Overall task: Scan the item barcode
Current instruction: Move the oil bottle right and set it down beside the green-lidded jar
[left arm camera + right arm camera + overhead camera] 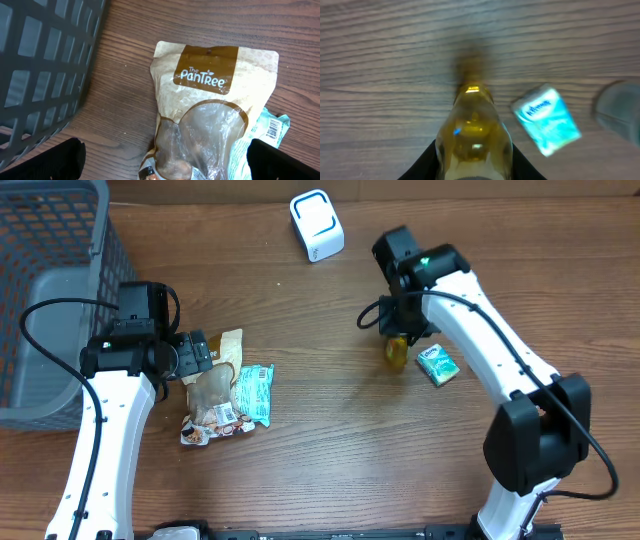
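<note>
From above, you see the right tool [398, 345] clamped on a yellow bottle [397, 358] near a teal packet [437, 366], well apart from the white scanner [317, 225]. Your left wrist view shows the left tool [165, 159] spread wide over a brown pouch [215, 90]. Right wrist: the bottle sits between dark fingers [423, 167].

We look down on a beige pouch [215, 100] lying flat on the wooden table [125, 75], its brown label reading "The PanTree" above a clear window that shows brownish contents we cannot identify. A teal packet [274, 127] with a printed barcode pokes out from under the pouch's right edge, and the grey mesh basket [45, 65] fills the upper left, well apart from the pouch. Our left gripper [167, 162] hangs above the pouch's lower end, its dark fingertips [50, 161] spread wide in the bottom corners, gripping nothing.
</note>
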Controlling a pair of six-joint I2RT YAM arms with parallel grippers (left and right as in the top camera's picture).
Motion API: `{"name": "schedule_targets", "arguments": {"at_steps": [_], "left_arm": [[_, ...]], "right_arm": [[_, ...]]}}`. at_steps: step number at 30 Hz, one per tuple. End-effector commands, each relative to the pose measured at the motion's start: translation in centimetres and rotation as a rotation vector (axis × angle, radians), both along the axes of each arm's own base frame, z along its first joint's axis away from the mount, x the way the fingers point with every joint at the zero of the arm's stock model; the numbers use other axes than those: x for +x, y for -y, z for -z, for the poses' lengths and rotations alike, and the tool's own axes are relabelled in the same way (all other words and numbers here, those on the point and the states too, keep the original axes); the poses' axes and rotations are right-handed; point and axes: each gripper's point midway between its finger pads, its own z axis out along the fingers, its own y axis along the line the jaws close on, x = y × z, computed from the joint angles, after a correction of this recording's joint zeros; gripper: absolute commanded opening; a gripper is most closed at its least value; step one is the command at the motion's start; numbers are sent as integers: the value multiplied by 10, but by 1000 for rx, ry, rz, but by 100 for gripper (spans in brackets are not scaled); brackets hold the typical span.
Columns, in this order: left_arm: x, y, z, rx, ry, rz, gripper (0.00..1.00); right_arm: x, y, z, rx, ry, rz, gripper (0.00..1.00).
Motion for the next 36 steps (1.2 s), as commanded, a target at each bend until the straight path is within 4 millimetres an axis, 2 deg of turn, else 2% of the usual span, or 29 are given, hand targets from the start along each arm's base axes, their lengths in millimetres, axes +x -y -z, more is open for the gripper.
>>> {"name": "schedule_targets", "arguments": {"at_steps": [1,4,9,13,22,27,31,32,34,36], "left_arm": [[4,2,-6,3,15,20,99],[4,2,-6,3,15,20,99],[4,2,-6,3,15,20,100],[4,2,-6,3,15,20,99],[4,2,-6,3,15,20,99],[4,2,-6,3,15,20,100],[4,2,-6,3,15,20,100],[4,2,-6,3,15,20,100],[4,2,-6,3,15,20,100],[4,2,-6,2,15,20,100]], "right_arm": [[2,-3,11,34,9,-6,4],[4,2,15,16,18,-1,4],[11,24,13,-54,44,35,5],[17,36,13,-49,57,71,5],[43,80,9,-31,124,191,5],[43,98,10,-35,118,233,6],[43,99,10,-35,117,235,17],[43,99,10,-35,117,235,26],[43,99,10,-35,117,235,52],[43,99,10,-35,117,235,66]]}}
